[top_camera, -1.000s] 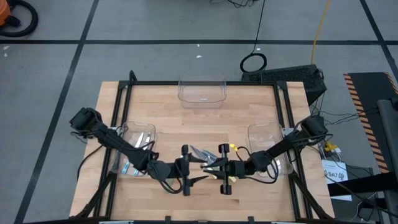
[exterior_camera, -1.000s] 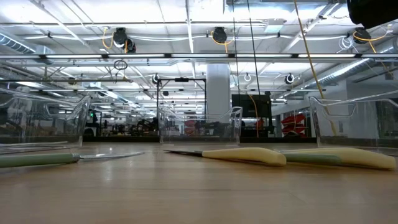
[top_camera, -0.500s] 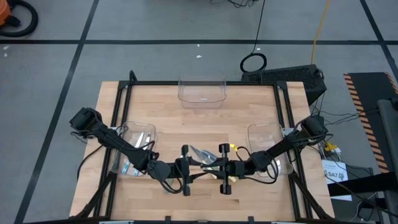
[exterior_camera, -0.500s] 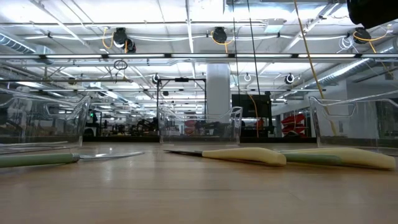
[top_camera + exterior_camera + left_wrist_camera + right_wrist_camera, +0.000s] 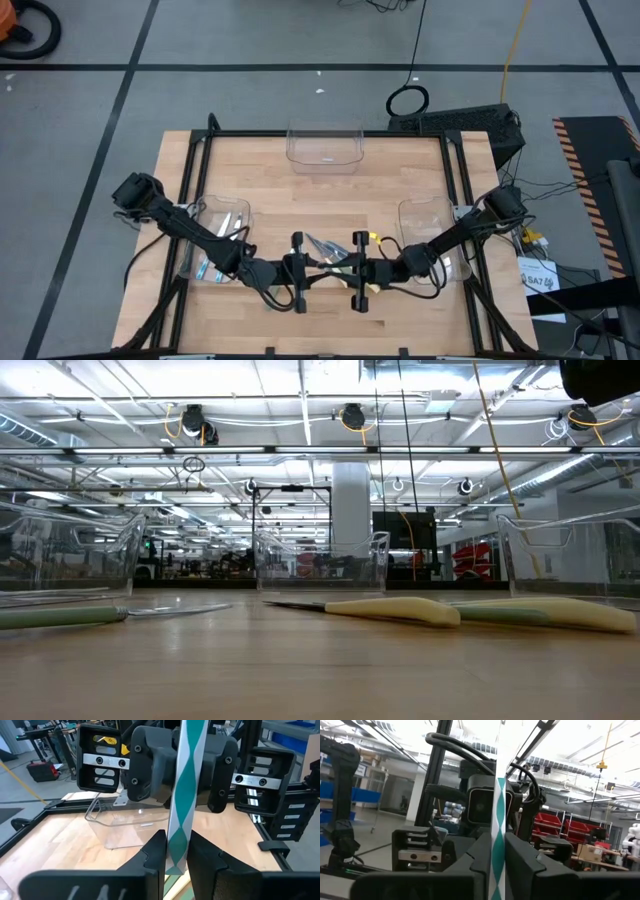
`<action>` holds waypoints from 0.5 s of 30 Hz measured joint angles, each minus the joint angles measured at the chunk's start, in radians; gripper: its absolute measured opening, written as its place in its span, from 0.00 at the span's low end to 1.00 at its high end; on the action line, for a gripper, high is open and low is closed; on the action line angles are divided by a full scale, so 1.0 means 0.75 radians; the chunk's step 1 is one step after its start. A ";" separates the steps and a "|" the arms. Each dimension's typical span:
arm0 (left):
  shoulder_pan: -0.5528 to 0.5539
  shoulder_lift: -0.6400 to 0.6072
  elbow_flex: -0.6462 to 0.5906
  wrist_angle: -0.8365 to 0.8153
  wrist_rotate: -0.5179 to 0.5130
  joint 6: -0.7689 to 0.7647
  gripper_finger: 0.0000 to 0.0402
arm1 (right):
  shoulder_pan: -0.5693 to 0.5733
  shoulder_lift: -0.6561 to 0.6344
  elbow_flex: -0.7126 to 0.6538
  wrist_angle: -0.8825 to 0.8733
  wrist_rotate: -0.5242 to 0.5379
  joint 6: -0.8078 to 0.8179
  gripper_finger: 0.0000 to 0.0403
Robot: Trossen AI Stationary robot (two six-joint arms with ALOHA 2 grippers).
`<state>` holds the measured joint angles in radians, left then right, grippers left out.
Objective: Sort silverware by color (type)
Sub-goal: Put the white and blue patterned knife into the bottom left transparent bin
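Sorted: a few utensils (image 5: 222,222) seem to lie in my left-edge bin (image 5: 205,212).
Left: silverware pile (image 5: 335,258) near the front edge.
Grippers: left gripper (image 5: 316,272) and right gripper (image 5: 343,273) both clenched on one striped handle (image 5: 181,795).

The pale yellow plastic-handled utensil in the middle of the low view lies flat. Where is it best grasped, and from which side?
Probably the thick pale yellow handle, mid-length, from straight above, fingers across it: it lies flat on the wooden table, and its thin silver head offers little to pinch.
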<state>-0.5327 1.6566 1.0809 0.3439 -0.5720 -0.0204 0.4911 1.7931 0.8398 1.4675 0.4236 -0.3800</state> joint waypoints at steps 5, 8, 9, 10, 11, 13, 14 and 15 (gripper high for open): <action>0.001 -0.009 0.000 -0.045 -0.008 -0.010 0.15 | 0.004 0.000 -0.001 -0.007 0.094 -0.008 0.19; 0.006 -0.034 0.000 -0.128 -0.011 -0.030 0.15 | 0.011 0.000 0.000 -0.016 0.139 -0.014 0.24; 0.010 -0.047 0.000 -0.169 -0.011 -0.046 0.15 | 0.011 0.000 0.000 -0.017 0.145 -0.014 0.26; 0.011 -0.062 0.000 -0.213 -0.011 -0.064 0.15 | 0.011 0.000 0.000 -0.017 0.152 -0.014 0.27; 0.012 -0.078 0.000 -0.259 -0.010 -0.083 0.15 | 0.011 0.000 0.000 -0.016 0.167 -0.013 0.28; 0.015 -0.111 0.000 -0.352 -0.013 -0.119 0.15 | 0.015 -0.001 0.000 -0.013 0.221 -0.013 0.30; 0.014 -0.124 0.000 -0.392 -0.026 -0.136 0.15 | 0.019 -0.002 0.000 -0.014 0.267 -0.014 0.31; 0.014 -0.137 0.000 -0.433 -0.035 -0.151 0.15 | 0.022 -0.002 0.000 -0.018 0.306 -0.016 0.31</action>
<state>-0.5220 1.5538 1.0809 0.0190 -0.5984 -0.1339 0.5077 1.7920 0.8398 1.4544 0.6535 -0.3917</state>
